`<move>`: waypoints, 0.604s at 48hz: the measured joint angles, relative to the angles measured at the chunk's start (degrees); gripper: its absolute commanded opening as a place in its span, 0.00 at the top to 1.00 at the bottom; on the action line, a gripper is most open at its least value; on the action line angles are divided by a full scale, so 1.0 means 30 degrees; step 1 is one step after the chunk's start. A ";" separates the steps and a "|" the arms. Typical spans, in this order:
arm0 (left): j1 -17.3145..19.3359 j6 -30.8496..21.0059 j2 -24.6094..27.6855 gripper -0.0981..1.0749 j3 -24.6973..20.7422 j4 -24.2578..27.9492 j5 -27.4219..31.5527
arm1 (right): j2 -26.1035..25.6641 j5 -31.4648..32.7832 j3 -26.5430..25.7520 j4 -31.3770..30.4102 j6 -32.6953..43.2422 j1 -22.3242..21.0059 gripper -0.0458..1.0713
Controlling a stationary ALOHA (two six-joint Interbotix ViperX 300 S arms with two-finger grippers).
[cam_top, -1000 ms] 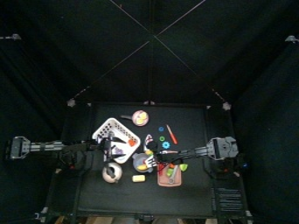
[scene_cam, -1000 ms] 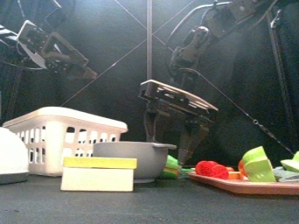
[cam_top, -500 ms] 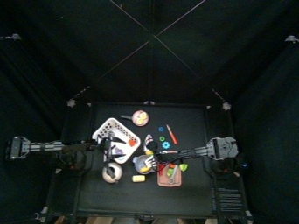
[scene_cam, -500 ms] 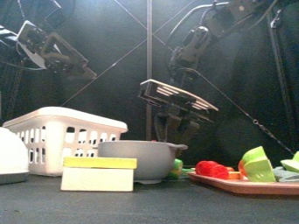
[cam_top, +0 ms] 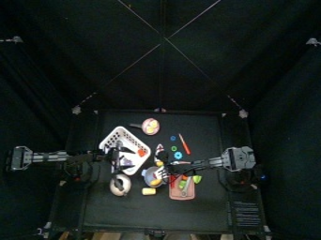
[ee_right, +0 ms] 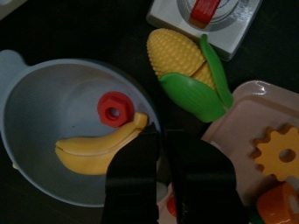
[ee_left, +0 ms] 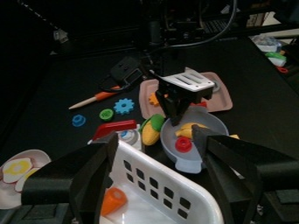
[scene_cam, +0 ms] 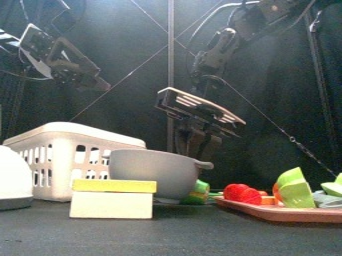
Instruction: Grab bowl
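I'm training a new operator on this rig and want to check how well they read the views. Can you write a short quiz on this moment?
1. True or false: the left gripper has its jaws shut.
2. What lies in the grey bowl? A: a banana and a red piece. B: a spoon. C: nothing.
3. Which gripper has its jaws on the grey bowl's rim?
Key: 1 false, they stand wide open; 2 A; 3 the right gripper.

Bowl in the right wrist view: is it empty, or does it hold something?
Not empty: a yellow banana and a small red piece lie inside the bowl.
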 measured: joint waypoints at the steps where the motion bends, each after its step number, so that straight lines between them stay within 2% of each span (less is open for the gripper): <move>1: 0.0000 0.0029 0.0000 0.07 0.0029 0.0000 0.0000 | 0.0000 0.0000 0.0000 0.0029 0.0000 0.0000 0.65; 29: -0.0029 0.0029 0.0029 0.07 0.0117 0.0000 0.0000 | -0.0029 -0.0029 0.0029 0.0000 -0.0029 0.0000 0.65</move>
